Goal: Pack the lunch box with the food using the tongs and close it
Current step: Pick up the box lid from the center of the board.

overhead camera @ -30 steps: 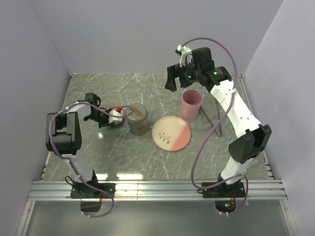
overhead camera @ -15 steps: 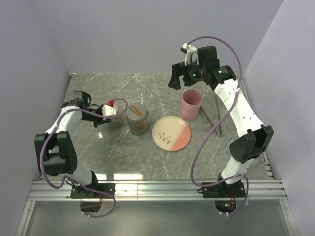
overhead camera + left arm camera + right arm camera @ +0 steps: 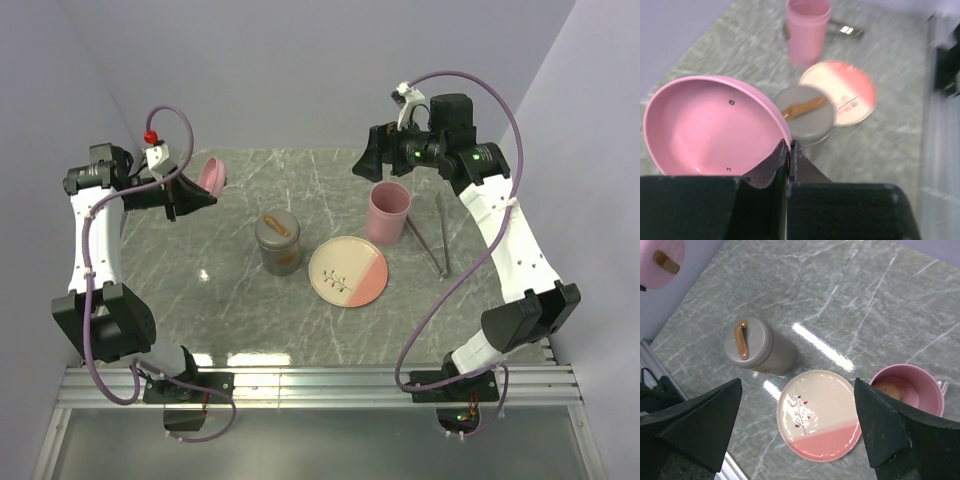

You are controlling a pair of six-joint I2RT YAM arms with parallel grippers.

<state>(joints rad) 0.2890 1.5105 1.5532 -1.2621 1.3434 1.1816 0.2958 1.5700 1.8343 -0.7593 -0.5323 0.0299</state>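
The left end effector (image 3: 788,150) is clenched on the rim of the pink lid (image 3: 705,130) and holds it tilted in the air at the far left, well apart from the pink cup (image 3: 389,211) it belongs to. The cup stands open at the far right of the worktop (image 3: 250,310), with a beige piece (image 3: 886,387) showing inside. No other food is in view; it may sit in the lidded grey jar (image 3: 279,243), left of the empty plate (image 3: 348,272).

The right end effector (image 3: 798,382) is released, jaws wide, and hovers over the cup. The tongs (image 3: 442,240) lie flat just right of the cup, the joined end nearest the robot.

The step in hand looks like bringing the lid over, to pass to the right arm and close the cup. The right arm would do well to stay up with its jaws open, ready to take the lid from the left. The left should carry the lid rightward, toward the right arm and the cup.
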